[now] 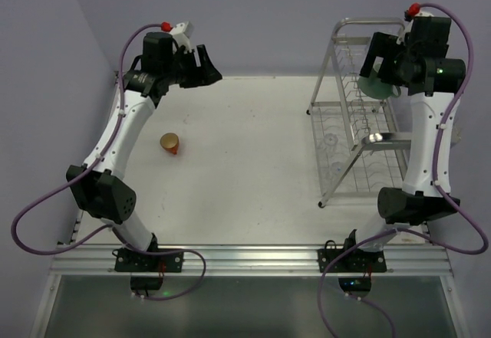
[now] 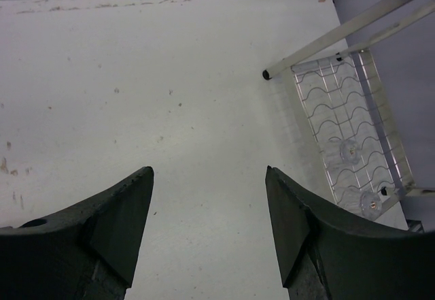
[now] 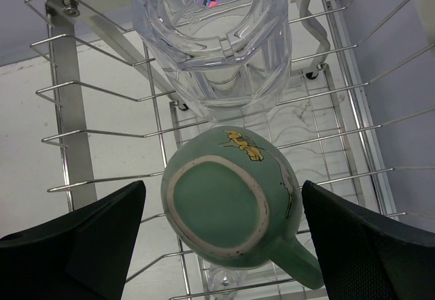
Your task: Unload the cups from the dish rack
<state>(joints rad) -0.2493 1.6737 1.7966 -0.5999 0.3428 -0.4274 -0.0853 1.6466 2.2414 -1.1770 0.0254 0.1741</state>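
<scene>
The dish rack (image 1: 349,123) stands at the table's right side. On its upper tier a mint-green mug (image 3: 228,198) rests bottom-up with its handle toward the lower right. A clear glass tumbler (image 3: 211,35) sits just beyond it on the wires. My right gripper (image 3: 223,186) is open, one finger on each side of the green mug, neither touching it. The orange-red cup (image 1: 170,144) sits on the table at the left. My left gripper (image 2: 209,177) hangs open and empty high over the table, behind the orange-red cup and apart from it.
Purple walls close in the table's back and sides. The rack's lower wire shelf (image 2: 346,130) and one black-tipped leg (image 2: 266,75) show at the right of the left wrist view. An aluminium rail (image 1: 253,260) runs along the near edge.
</scene>
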